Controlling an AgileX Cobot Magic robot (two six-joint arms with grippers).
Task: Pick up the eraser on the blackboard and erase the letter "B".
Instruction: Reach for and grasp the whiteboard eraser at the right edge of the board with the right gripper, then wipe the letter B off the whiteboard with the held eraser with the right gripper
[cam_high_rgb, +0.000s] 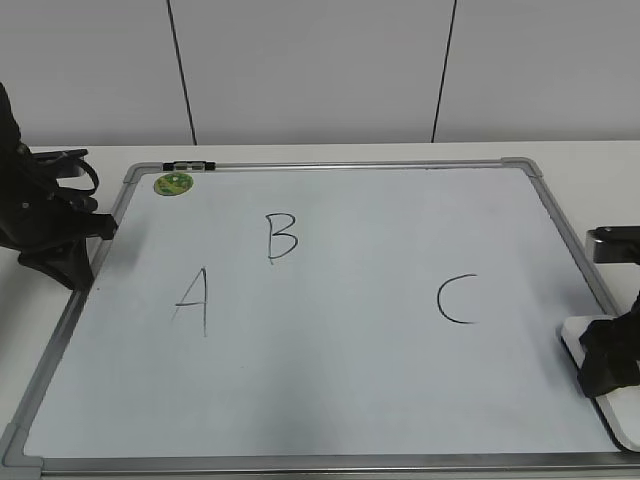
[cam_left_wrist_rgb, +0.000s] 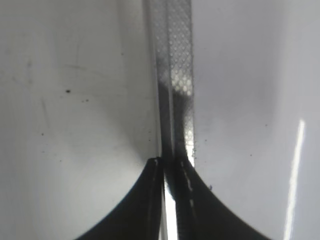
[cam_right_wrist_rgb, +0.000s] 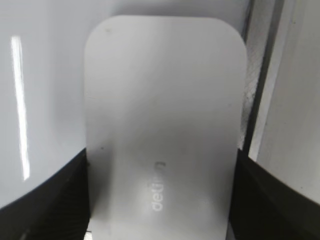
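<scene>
The blackboard (cam_high_rgb: 350, 380) is a white board with a grey frame lying flat on the table. The letter "B" (cam_high_rgb: 281, 237) is written at its upper left of centre. The eraser (cam_high_rgb: 622, 420), a white rounded block with faint grey lettering, lies at the board's right edge near the front. My right gripper (cam_high_rgb: 608, 365) is down over it. In the right wrist view the eraser (cam_right_wrist_rgb: 165, 100) fills the space between the two black jaws (cam_right_wrist_rgb: 162, 160), which touch its long sides. My left gripper (cam_high_rgb: 60, 265) is shut and empty over the board's left frame (cam_left_wrist_rgb: 180, 60).
An "A" (cam_high_rgb: 195, 300) is written to the lower left of the "B" and a "C" (cam_high_rgb: 455, 300) to the right. A round green magnet (cam_high_rgb: 173, 183) sits at the top left corner, with a small black clip (cam_high_rgb: 188, 165) on the top frame.
</scene>
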